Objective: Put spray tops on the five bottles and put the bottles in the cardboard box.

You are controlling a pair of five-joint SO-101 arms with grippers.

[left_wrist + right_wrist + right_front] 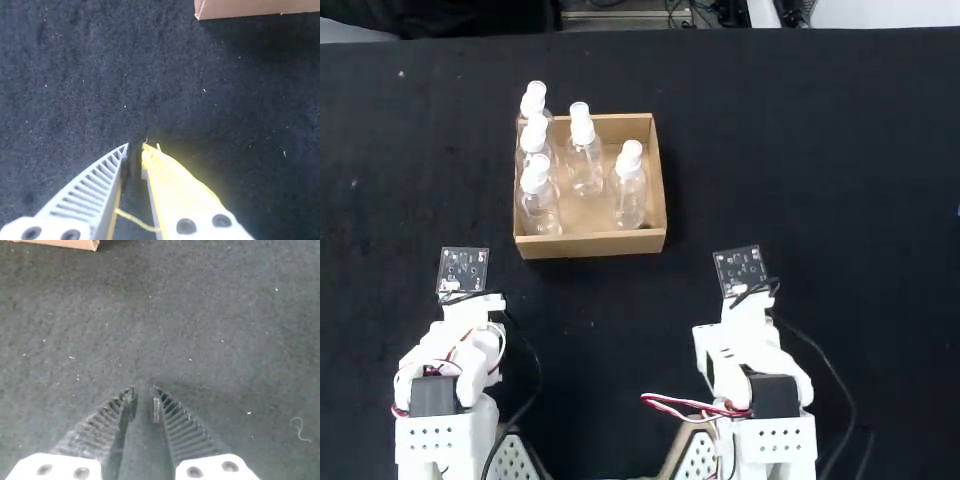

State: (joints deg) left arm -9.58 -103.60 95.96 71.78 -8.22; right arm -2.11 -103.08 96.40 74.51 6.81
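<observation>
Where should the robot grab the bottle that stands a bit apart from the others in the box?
Probably by the neck under its white spray top, coming from above: the bottle stands upright and the cardboard box walls fence its body.

Black, lint-speckled cloth (820,150) covering the table, filling nearly the whole frame. Along the top edge, tangled cables (692,12) at centre; pale surface (890,12) at upper right.

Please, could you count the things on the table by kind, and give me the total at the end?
Bottles: 5
Spray tops: 5
Cardboard box: 1
Robot arms: 2
Total: 13
</observation>
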